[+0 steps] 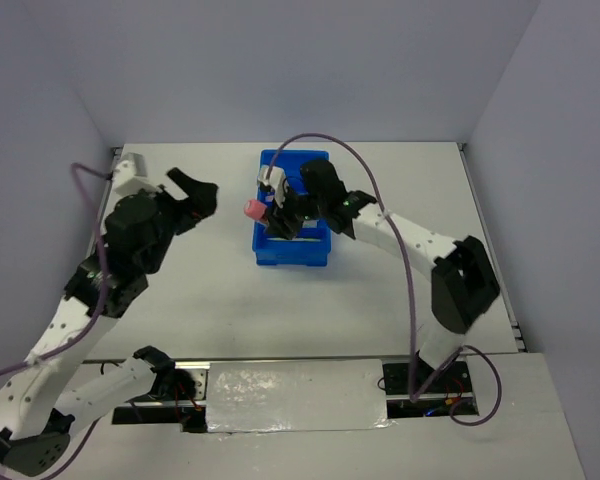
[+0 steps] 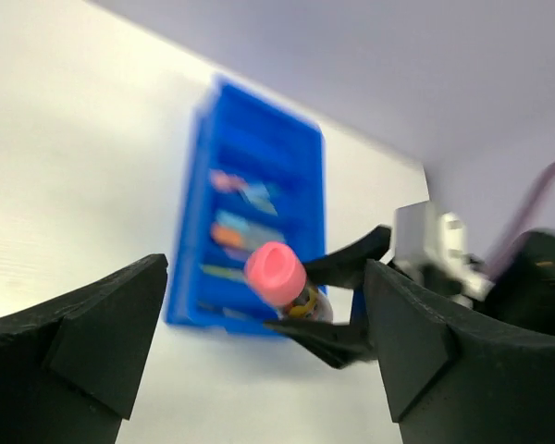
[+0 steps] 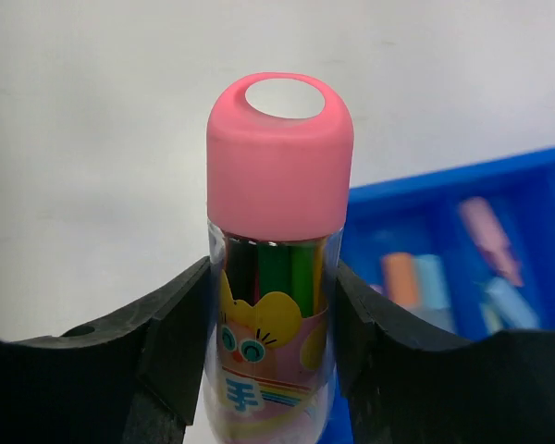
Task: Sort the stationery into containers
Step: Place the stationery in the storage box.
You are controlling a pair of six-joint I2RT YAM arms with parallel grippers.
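Clamps pink-capped tube (image 3: 279,185) in right hand (image 3: 276,305), long axis out past fingertips, blue tray (image 3: 444,180) just beneath; with left hand (image 2: 264,266) wide open, farther off.

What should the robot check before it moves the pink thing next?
1. Right end effector grips the pink-capped tube: ok, a finger presses each side.
2. Left end effector empty: ok, open and apart from the tube.
3. Tube fully over the blue tray: not ok, its cap sticks out past the tray's left wall.
4. Free room in the compartment below: cannot tell, the pieces inside are blurred.
5. Left arm clear of the tray: ok, it stands off to the left.
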